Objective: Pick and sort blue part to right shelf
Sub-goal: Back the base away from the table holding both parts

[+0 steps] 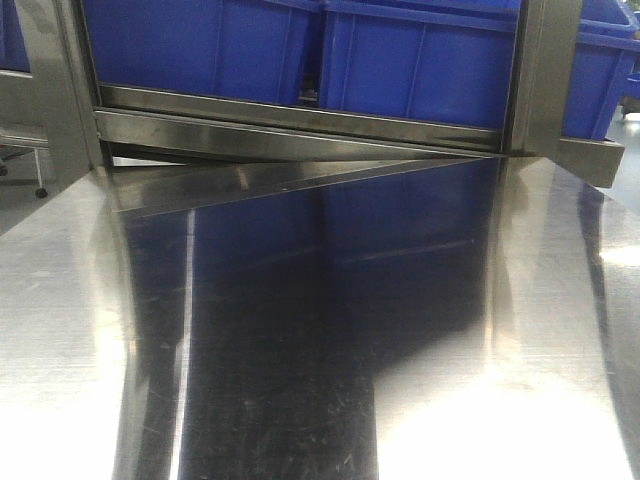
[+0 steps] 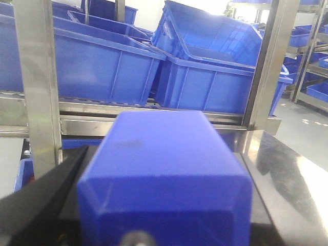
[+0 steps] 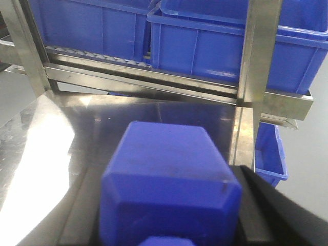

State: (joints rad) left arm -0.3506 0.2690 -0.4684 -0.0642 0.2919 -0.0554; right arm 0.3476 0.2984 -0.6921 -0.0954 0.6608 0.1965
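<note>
A brushed steel table (image 1: 560, 330) is being shown in the foreground, its sheen mirroring the blue above; behind its far edge the right shelf (image 1: 300, 125) is being seen, a stainless rack with a front rail, a white roller track (image 3: 97, 55) and deep blue bins (image 1: 420, 60) standing side by side on it; a smaller bin (image 3: 269, 154) is being glimpsed lower down, past the table's right corner.

The left gripper (image 2: 164, 154) is being held roughly level and aimed at the rack's front, close to a steel upright (image 2: 38, 77); its black fingers (image 2: 41, 200) are being pressed against both sides of a blue part (image 2: 164, 174), a boxy block with bevelled edges, so it is being gripped firmly, short of the rail and outside the bins.

The right gripper (image 3: 171, 171) is being pointed likewise at the rail, above the tabletop; a second blue part (image 3: 169, 179) is being carried between its fingers; one black finger (image 3: 277, 210) is being seen against the block's right side, the other side being too dim, so the grip cannot be judged.
</note>
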